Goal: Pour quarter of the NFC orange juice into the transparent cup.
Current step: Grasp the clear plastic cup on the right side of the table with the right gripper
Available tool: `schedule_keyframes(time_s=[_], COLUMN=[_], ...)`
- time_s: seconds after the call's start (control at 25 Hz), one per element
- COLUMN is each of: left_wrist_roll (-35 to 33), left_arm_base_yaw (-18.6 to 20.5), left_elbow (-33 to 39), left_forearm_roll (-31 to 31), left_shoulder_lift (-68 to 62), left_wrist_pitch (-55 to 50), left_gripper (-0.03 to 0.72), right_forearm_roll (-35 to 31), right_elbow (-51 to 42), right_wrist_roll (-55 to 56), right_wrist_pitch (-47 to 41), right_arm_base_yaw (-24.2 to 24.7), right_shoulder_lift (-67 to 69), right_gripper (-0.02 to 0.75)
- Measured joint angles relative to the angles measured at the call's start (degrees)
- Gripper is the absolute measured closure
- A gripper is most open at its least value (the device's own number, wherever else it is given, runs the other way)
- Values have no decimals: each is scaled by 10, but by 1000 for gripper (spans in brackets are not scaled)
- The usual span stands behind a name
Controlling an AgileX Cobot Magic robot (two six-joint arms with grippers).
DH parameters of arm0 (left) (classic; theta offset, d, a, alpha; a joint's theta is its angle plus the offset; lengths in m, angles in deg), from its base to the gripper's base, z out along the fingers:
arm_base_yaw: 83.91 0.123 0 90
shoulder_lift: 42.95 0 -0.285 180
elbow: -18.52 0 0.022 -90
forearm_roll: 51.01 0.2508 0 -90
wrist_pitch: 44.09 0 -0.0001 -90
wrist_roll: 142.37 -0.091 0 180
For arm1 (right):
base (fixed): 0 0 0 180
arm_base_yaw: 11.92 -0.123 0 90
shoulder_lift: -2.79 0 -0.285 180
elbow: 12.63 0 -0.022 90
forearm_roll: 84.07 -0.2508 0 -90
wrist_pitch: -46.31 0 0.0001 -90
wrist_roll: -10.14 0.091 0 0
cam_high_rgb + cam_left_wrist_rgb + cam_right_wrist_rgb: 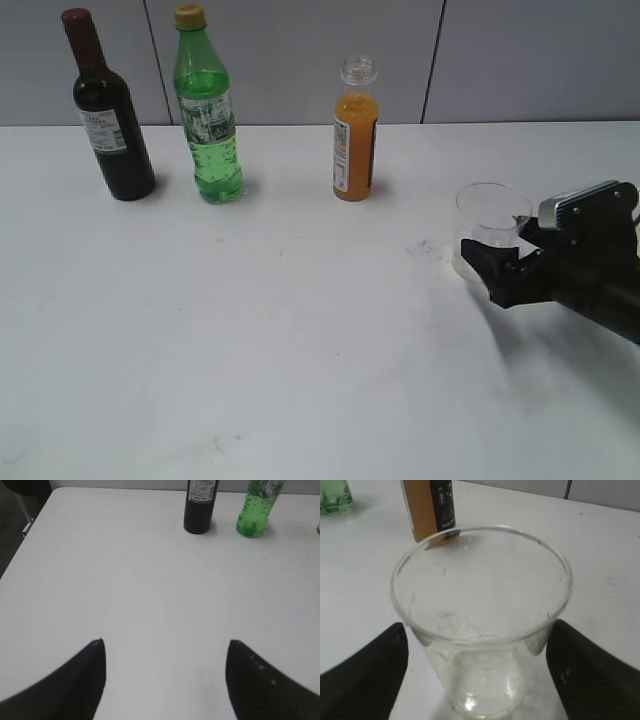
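The NFC orange juice (355, 140) stands upright and capless at the back middle of the table; its lower part shows in the right wrist view (430, 510). The transparent cup (488, 222) stands upright and empty at the right. My right gripper (497, 242) is open, with one finger on each side of the cup (480, 605), low on its body; I see a small gap on the left side. My left gripper (165, 650) is open and empty over bare table, out of the exterior view.
A dark wine bottle (110, 120) and a green bottle with a yellow cap (208, 120) stand at the back left, also in the left wrist view (200, 505) (257, 507). The white table (250, 330) ends at a grey wall behind.
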Motion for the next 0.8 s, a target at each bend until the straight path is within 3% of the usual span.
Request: schedule_keyframes(time_s=[0.32,0.8], left_wrist_roll=[0,0], left_arm_base_yaw=[0,0], left_elbow=[0,0], left_forearm_roll=[0,0], left_shoulder_lift=[0,0], left_wrist_pitch=[0,0], left_gripper=[118,118], right_forearm_roll=[21,43], right_elbow=[51,95], right_wrist_roll=[16,35], right_wrist_pitch=[-55,-43], right_arm_base_yaw=[0,0], right_shoulder_lift=[9,71], right_gripper=[73,80])
